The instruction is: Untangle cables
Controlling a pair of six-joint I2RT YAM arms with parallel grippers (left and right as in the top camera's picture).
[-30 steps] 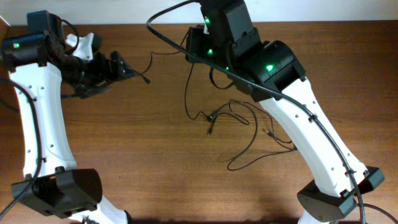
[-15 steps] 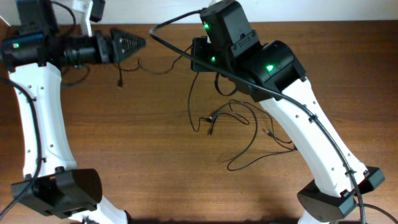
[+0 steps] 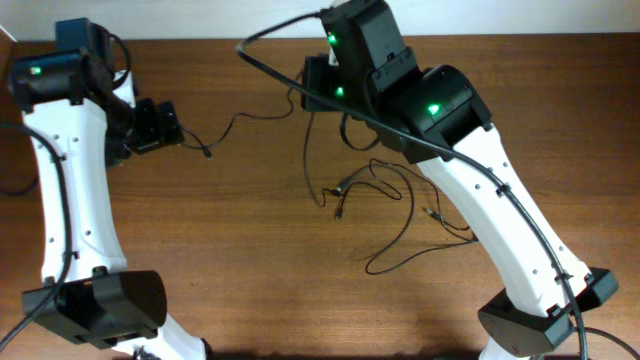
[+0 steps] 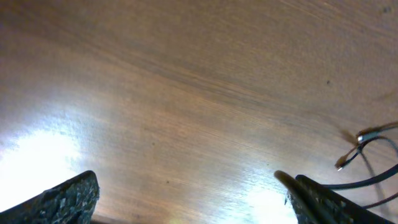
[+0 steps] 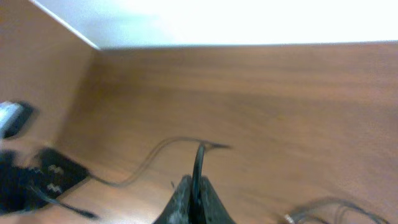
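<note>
Near the bench's (image 3: 220, 260) far-left corner, our left pincer (image 4: 186, 180) hangs released, a plug end (image 3: 206, 152) just beside it. Our right pincer (image 5: 194, 186), by the far edge, is clenched on 1 of the cables (image 3: 343, 186); the others lie tangled mid-bench.

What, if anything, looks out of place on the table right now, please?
The cables lie knotted in loose loops at the centre. One strand stretches away from them, pinched in the shut right gripper and trailing toward the open left gripper, which holds nothing.
</note>
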